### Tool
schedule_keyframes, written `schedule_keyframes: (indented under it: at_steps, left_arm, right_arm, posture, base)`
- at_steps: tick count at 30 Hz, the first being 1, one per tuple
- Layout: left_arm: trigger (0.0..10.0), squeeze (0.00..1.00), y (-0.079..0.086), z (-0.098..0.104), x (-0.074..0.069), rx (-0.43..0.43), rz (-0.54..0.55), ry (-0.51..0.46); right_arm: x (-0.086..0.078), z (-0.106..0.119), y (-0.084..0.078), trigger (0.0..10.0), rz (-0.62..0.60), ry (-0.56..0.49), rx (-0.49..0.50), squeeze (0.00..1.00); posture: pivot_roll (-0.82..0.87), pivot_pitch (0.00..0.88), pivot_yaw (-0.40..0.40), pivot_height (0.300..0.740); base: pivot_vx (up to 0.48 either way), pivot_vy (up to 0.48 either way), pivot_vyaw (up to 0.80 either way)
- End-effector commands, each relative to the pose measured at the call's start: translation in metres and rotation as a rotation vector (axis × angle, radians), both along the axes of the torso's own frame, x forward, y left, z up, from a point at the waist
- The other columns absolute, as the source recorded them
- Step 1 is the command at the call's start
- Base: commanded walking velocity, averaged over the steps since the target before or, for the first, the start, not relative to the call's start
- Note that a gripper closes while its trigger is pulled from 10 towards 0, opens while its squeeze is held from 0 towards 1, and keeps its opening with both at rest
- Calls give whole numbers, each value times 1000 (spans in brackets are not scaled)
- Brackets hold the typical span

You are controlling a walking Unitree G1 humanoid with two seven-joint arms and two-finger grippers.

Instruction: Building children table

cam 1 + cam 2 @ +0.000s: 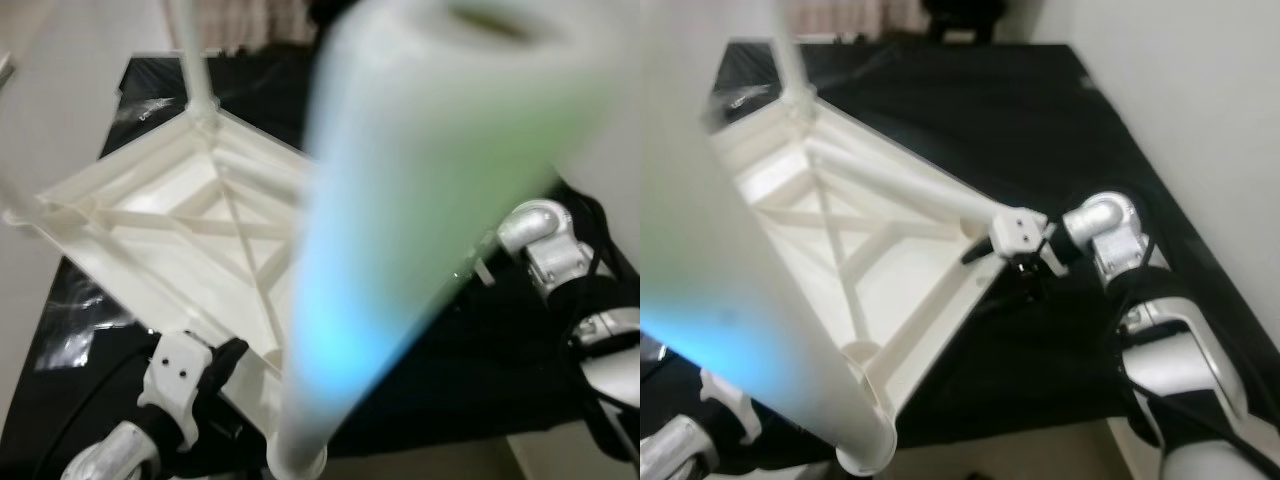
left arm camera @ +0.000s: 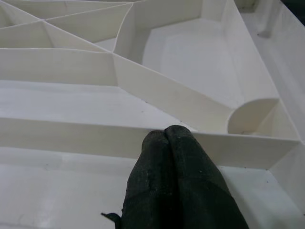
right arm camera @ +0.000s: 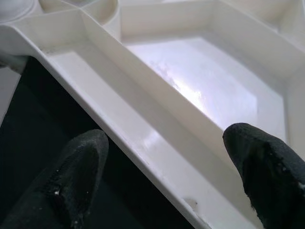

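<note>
A white plastic table top (image 1: 180, 235) lies upside down on a black sheet (image 1: 1040, 110), its ribbed underside facing up. One white leg (image 1: 190, 60) stands in the far corner socket. A second leg (image 1: 400, 200) rises from the near corner, huge and blurred close to the camera. My left gripper (image 2: 167, 136) is shut, its tips pressed against a rib at the near left edge, with nothing between them. My right gripper (image 3: 174, 157) is open and straddles the table's right rim (image 1: 940, 200), one finger inside and one outside over the sheet.
The black sheet covers a work table under the table top, with pale bare floor (image 1: 60, 120) to the left and a white wall (image 1: 1200, 120) on the right. Dark furniture (image 1: 960, 20) stands at the far end. A cable (image 1: 70, 420) runs by my left arm.
</note>
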State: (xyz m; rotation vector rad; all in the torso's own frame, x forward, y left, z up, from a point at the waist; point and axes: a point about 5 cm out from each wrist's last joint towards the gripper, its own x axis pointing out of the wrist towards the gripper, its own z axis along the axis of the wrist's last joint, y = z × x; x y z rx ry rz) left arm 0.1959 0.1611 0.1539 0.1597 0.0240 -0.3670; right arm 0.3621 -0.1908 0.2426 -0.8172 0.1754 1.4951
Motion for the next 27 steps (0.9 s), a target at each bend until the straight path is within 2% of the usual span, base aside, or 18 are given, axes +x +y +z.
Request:
schedule_keyframes:
  at_steps: [1,3,6,7,8,9,11,13,14,15,19,20,23,24,27]
  left_arm:
    - [10000,0,3,-14,0,15,40,71]
    - [10000,0,6,-14,2,26,63,71]
    - [10000,0,7,-15,4,32,75,74]
    - [10000,0,7,-15,5,33,76,74]
    - [10000,0,7,-15,5,34,77,74]
    - [10000,0,7,-15,6,34,78,74]
    - [10000,0,7,-15,6,34,78,74]
    - [10000,0,5,-16,8,36,80,73]
    - [10000,0,5,-16,8,41,83,71]
    - [10000,0,5,-16,8,41,83,71]
    - [10000,0,7,-16,9,49,92,65]
    - [10000,0,8,-15,10,52,97,63]
    - [10000,0,9,-14,11,54,102,58]
    - [10000,0,9,-14,11,54,102,58]
    - [10000,0,8,-14,12,52,104,53]
  right_arm:
    - [2,10,-18,10000,-61,-1,6,0]
    - [-8,9,-8,10000,-5,63,50,0]
    - [-9,10,-10,10000,-14,67,77,0]
    - [0,14,-31,10000,-122,-3,77,0]
    - [0,12,-27,10000,-110,9,87,0]
    - [1,16,-28,10000,-117,-25,135,0]
    - [1,16,-28,10000,-117,-25,135,0]
    - [-8,21,-15,10000,-51,-24,269,0]
    - [-13,21,-9,10000,-27,-25,313,0]
    - [-13,21,-9,10000,-27,-25,313,0]
    - [-8,21,-9,10000,-55,-44,359,0]
    - [3,23,-23,10000,-136,-69,363,0]
    - [6,26,-17,10000,-133,-43,458,0]
    - [6,26,-17,10000,-133,-43,458,0]
    - [5,30,-14,10000,-179,-87,538,0]
  posture:
    - [131,221,-36,740]
    - [130,219,-33,740]
    - [128,216,-30,740]
    - [127,214,-28,740]
    - [127,214,-28,740]
    - [126,211,-25,740]
    - [126,211,-25,740]
    - [124,209,-22,740]
    - [124,207,-21,740]
    - [124,207,-21,740]
    - [127,206,-18,740]
    - [129,203,-19,740]
    - [123,199,-19,740]
    - [123,199,-19,740]
    - [123,199,-19,740]
  base:
    - [0,0,0]
    - [0,0,0]
    - [0,0,0]
    - [0,0,0]
    - [0,0,0]
    - [0,0,0]
    - [0,0,0]
    - [0,0,0]
    - [0,0,0]
    - [0,0,0]
    - [0,0,0]
    - [0,0,0]
    - [0,0,0]
    - [0,0,0]
    - [0,0,0]
